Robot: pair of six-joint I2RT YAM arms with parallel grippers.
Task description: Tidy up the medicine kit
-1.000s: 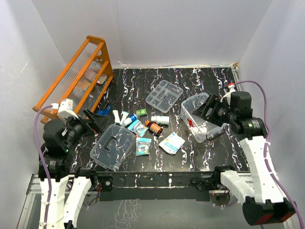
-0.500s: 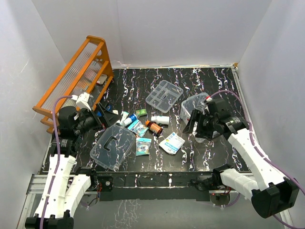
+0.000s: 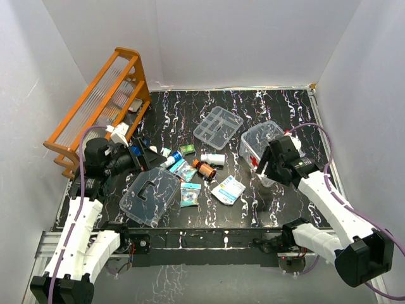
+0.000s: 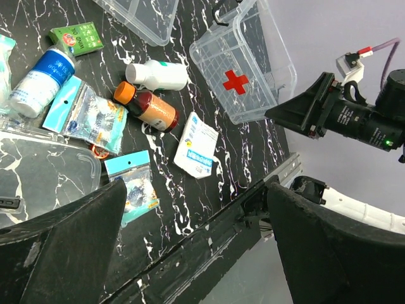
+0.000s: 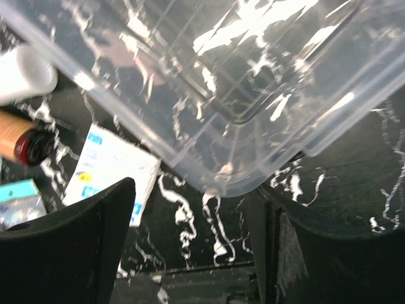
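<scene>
A black white-veined table point(image 3: 278, 104) carries an orange wooden rack point(image 3: 95, 107) at back left. The clear plastic rectangular box point(image 3: 256, 136) stands at right, its near corner just beyond the parted fingers point(image 5: 63, 247) of the right gripper point(image 5: 196, 196). The clear lid with dark handle point(image 3: 152, 196) lies near-left, just beside the left gripper point(image 4: 196, 190), whose fingers are wide apart. Between them lie small bottles and packets point(image 3: 185, 170).

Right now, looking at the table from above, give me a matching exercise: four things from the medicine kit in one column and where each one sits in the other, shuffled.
Things:
1. clear box
2. compartmented tray
3. lid
4. brown bottle

Places:
A. in the middle, among the packets
B. front left
C. right side
D. back centre

Pairs: 1-C, 2-D, 3-B, 4-A
</scene>
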